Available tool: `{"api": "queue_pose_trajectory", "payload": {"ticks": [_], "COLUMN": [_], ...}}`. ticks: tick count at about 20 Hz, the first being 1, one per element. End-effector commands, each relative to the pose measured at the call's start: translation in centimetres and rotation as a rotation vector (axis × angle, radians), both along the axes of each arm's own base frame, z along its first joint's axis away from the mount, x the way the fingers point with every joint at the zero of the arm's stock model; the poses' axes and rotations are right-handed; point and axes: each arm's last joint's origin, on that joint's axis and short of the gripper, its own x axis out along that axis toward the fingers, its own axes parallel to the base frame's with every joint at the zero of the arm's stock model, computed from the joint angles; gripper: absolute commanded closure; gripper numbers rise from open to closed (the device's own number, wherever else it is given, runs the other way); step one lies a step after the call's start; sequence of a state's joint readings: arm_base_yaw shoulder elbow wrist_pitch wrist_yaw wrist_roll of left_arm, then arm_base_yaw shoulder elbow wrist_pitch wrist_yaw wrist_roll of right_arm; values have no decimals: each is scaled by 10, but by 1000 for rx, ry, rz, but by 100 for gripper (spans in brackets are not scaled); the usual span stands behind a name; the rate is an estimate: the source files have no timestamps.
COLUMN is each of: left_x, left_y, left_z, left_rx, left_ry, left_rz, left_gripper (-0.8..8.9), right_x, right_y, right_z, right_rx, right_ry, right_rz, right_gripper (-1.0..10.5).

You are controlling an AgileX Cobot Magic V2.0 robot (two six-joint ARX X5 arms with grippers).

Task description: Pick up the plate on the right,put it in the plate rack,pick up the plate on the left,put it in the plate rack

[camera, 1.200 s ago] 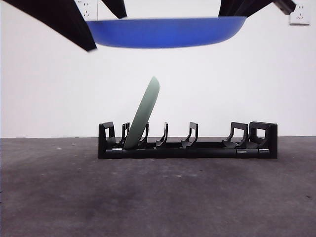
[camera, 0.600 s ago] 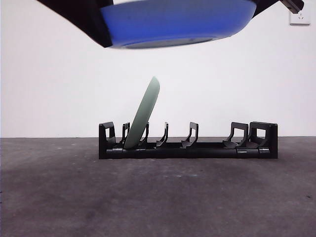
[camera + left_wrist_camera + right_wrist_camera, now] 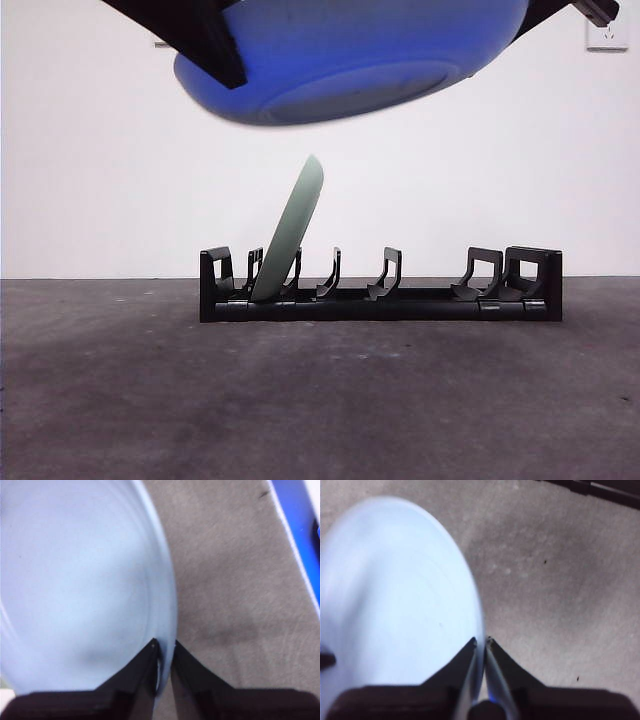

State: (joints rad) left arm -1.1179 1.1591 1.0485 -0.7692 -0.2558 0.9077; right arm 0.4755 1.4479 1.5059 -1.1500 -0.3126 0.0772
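A blue plate [image 3: 350, 60] hangs high above the rack, tilted so its underside faces the front camera. Black arm parts reach it from the top left and top right corners. My left gripper [image 3: 164, 647] is shut on the rim of this plate [image 3: 75, 580], which looks pale blue there. On another part of the plate's [image 3: 395, 595] rim, my right gripper [image 3: 481, 641] is also shut. Below, the black plate rack [image 3: 380, 297] stands on the table. A pale green plate [image 3: 292, 230] leans in a slot near its left end.
The dark grey table [image 3: 320, 400] stretches in front of the rack. A white wall with a socket [image 3: 608, 30] is behind. A bright blue strip [image 3: 300, 530] crosses one corner of the left wrist view. A dark edge, perhaps the rack [image 3: 600, 490], shows in the right wrist view.
The blue plate has tipped from nearly flat to tilted, showing more of its underside, and its lower edge has come down. The green plate and rack have not moved.
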Motion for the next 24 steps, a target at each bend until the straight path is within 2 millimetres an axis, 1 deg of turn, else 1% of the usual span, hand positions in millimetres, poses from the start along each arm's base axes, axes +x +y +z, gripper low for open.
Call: {"api": "queue_pose_trajectory", "payload": {"ticks": [1,2,5,7,10,12,16,19,21,24], "left_x": [0,0,0,0,3,10,34,58,76,104], "left_y": [0,0,-2,-5,-11,-15,-23,-29,-35,-44], "left_z": [-3,-3,-3,0,6,14,31,35,31,17], "left_rx": [-6,-8,-53,-110,-233,-389,-727,-917,-1003,-1109], "left_ry": [29,30,73,90,98,149,220,246,268,285], "left_rz": [33,35,24,25,45,78,154,215,250,327], "left_gripper": [822,822,822,822,822,822,822,822,822,822], "right_x": [-1,-2,-9,-18,-44,-70,-121,-150,-162,-173], "right_y": [0,-1,-4,-9,-26,-40,-68,-82,-88,-94], "right_z": [4,6,17,30,55,73,97,101,98,92], "right_rx": [10,20,51,76,76,92,172,199,186,152], "right_ry": [-47,-66,-129,-203,-343,-442,-588,-603,-580,-524], "right_rz": [25,25,24,12,-37,-79,-120,-136,-134,-129], "right_gripper": [668,629,629,629,629,630,631,631,631,631]}}
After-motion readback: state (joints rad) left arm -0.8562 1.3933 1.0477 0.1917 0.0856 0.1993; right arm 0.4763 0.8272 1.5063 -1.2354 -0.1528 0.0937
